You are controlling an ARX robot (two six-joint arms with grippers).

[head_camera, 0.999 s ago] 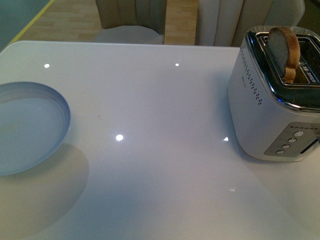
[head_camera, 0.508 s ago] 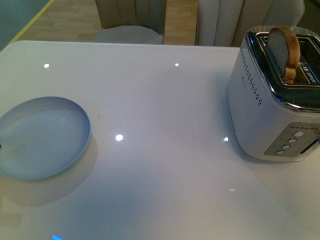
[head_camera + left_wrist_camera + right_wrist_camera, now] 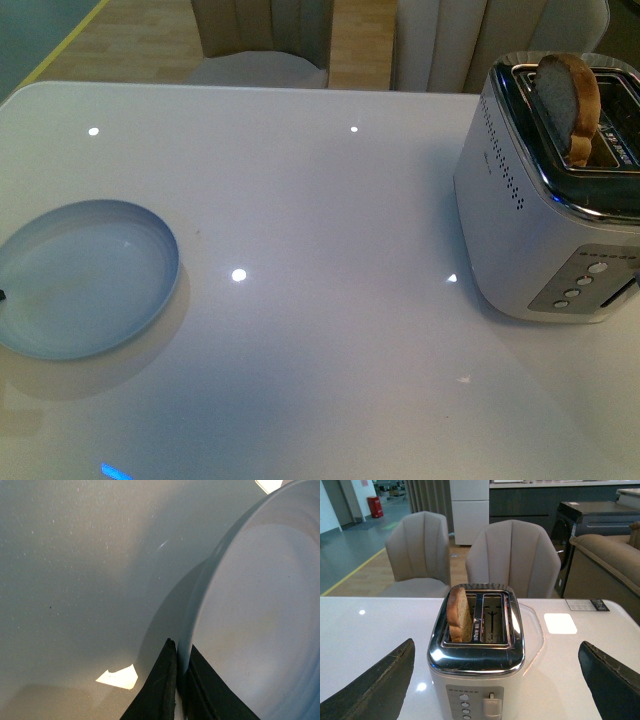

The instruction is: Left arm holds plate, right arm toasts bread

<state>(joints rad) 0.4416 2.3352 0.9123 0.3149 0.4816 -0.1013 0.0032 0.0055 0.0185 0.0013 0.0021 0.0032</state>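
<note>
Left wrist view | my left gripper (image 3: 181,680) pinches plate (image 3: 85,278) rim, held above table (image 3: 330,200) | right gripper (image 3: 495,680) spread wide facing toaster (image 3: 476,655) | bread (image 3: 458,614) stands in slot | I'd grasp bread squarely by its crust.

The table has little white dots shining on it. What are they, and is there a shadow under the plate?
Front view: the dots are glare from lights, mirrored in the glossy table; a soft shadow lies beside the plate. Left wrist view: the plate casts a darker shadow by the left gripper. Right wrist view: the toaster top glints too.
</note>
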